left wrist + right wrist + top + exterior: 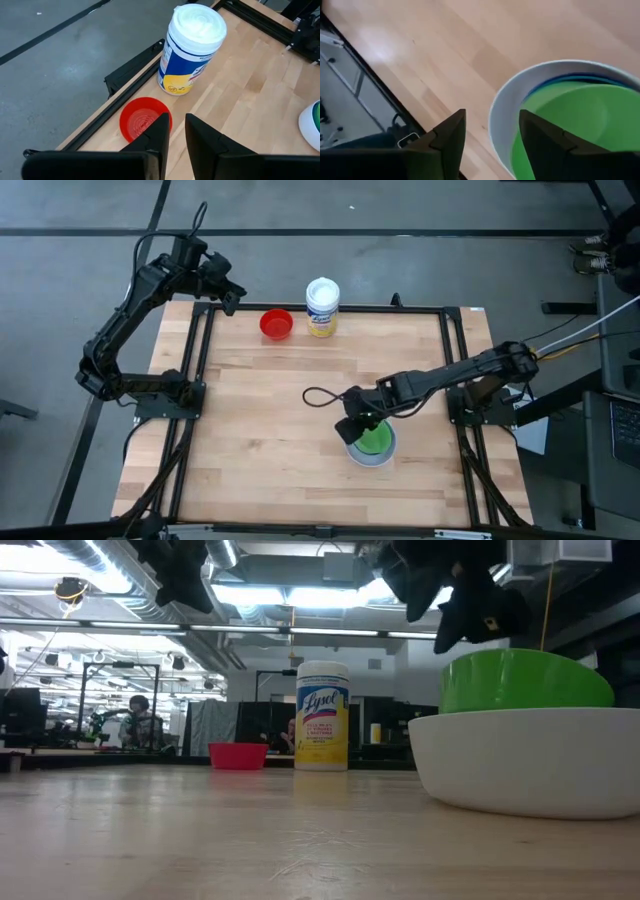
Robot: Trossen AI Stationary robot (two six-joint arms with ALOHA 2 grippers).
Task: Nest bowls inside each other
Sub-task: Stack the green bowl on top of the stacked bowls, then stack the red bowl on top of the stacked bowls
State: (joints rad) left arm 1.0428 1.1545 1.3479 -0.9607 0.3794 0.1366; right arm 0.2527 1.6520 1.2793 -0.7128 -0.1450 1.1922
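Green bowl (377, 439) nested in white bowl (355, 455), red bowl (276, 325) apart

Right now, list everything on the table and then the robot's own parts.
white bowl: one, white, table's right half, holds the stack.
blue bowl: one, dark blue, only a rim showing inside the white bowl.
green bowl: one, green, topmost in the stack.
red bowl: one, red, far edge, alone.
wipes tub: one, white with yellow label, beside the red bowl.
left claw: narrow gap, empty, above the red bowl.
right claw: open, over the stack.
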